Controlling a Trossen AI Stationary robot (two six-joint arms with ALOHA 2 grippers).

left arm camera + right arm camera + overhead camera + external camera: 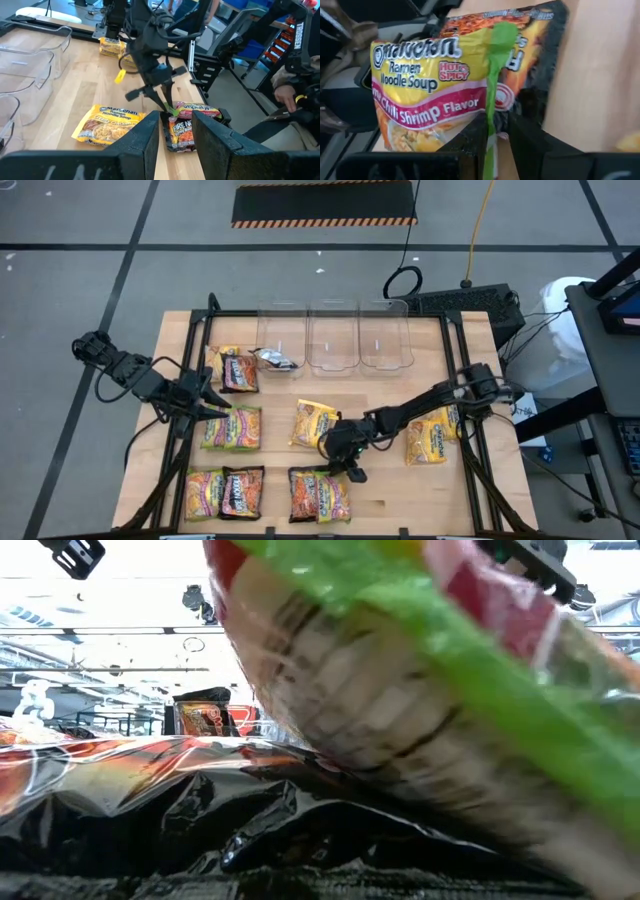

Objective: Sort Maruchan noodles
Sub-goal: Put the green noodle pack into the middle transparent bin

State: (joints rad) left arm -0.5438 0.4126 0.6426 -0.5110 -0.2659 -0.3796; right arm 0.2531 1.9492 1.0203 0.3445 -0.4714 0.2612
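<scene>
Ramen packets lie scattered on the wooden table [400,500]. My right gripper [350,468] is low over the near middle, part open around the edge of a lime-green and pink chili shrimp packet [430,85] that overlaps a black and red packet [540,55]. In the low view the green packet [420,660] slants up over the black packet [200,810]. My left gripper [215,395] hovers open at the left, just far of two lime-green packets [230,428], touching nothing. In the left wrist view its fingers [145,135] frame my right gripper [167,107]. My right gripper has the lime-green edge strip [493,120] of the chili shrimp packet between its two fingers, not yet pinched, coming down from above at a slant. That edge is raised, and the packet tilts with its other part resting on the black packet [182,132].
Three clear bins [333,335] stand in a row at the far edge, with a dark packet [275,360] beside the left one. Other packets lie far left [230,370], near left [225,492], centre [313,423] and right [432,435]. A person's hand [285,95] shows beyond the table.
</scene>
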